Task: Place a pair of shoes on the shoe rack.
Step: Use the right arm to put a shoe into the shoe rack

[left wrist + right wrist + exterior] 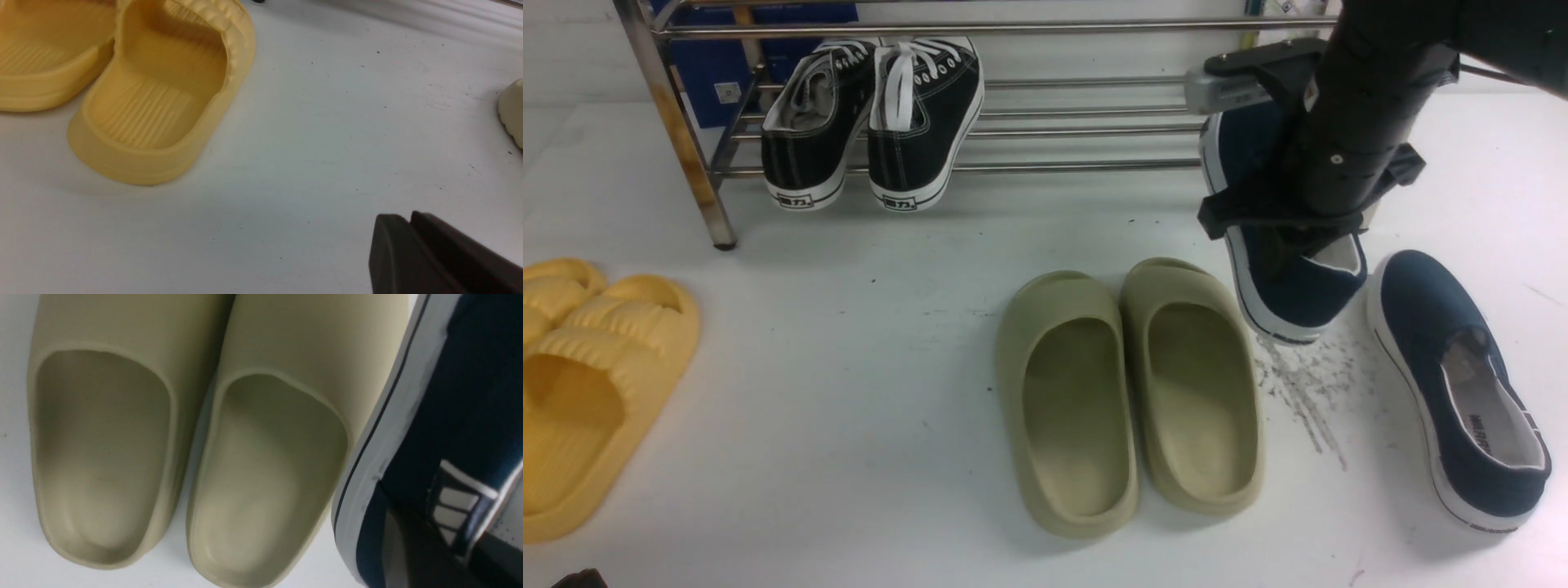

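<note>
Scuffed white bench [849,351], shoe rack [1054,167] cropped at twelve o'clock; at two o'clock the right fingers [412,555], mostly hidden, pinch a navy shoe [1307,298]; whether the left fingers [400,253] touch is unclear.

Shoe rack [1078,167] of shiny metal tube, one leg stained with rust, navy shoes [1421,318] of matt woven cloth with smooth white rubber soles, black sneakers [915,122] of similar cloth, olive slides [1066,392] of smooth matt foam, yellow slides [596,384] matt and ribbed, white table [849,408] matt, scuffed.
</note>
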`<action>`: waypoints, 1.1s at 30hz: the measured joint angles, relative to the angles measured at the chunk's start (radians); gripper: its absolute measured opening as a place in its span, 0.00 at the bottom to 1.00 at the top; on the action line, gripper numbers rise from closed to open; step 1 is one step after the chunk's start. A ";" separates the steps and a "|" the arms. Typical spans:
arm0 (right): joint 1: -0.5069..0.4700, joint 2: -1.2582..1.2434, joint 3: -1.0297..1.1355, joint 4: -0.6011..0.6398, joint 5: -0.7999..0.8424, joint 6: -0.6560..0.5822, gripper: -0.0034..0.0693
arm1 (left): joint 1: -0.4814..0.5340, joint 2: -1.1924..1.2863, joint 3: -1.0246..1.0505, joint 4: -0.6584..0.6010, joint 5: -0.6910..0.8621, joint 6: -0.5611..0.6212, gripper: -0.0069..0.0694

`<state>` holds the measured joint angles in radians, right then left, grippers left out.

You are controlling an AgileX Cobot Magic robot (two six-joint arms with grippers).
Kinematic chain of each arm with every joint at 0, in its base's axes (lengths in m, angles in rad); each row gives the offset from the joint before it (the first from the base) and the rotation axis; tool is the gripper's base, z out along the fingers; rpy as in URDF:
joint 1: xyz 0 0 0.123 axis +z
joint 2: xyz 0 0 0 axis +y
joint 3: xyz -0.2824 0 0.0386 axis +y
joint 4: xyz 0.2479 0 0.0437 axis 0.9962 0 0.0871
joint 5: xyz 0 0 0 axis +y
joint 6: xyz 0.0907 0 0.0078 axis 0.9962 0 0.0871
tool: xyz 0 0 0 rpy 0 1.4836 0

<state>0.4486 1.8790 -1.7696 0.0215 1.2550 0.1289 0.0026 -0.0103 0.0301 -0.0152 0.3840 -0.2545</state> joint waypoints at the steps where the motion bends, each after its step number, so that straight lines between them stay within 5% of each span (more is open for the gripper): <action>1: 0.000 0.022 -0.026 0.000 0.002 -0.003 0.11 | 0.000 0.000 0.000 0.000 0.000 0.000 0.17; 33: -0.042 0.365 -0.475 -0.012 0.013 -0.081 0.12 | 0.000 0.000 0.000 0.000 0.000 0.000 0.20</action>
<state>0.4071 2.2445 -2.2441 0.0097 1.2682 0.0476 0.0026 -0.0103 0.0301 -0.0152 0.3840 -0.2545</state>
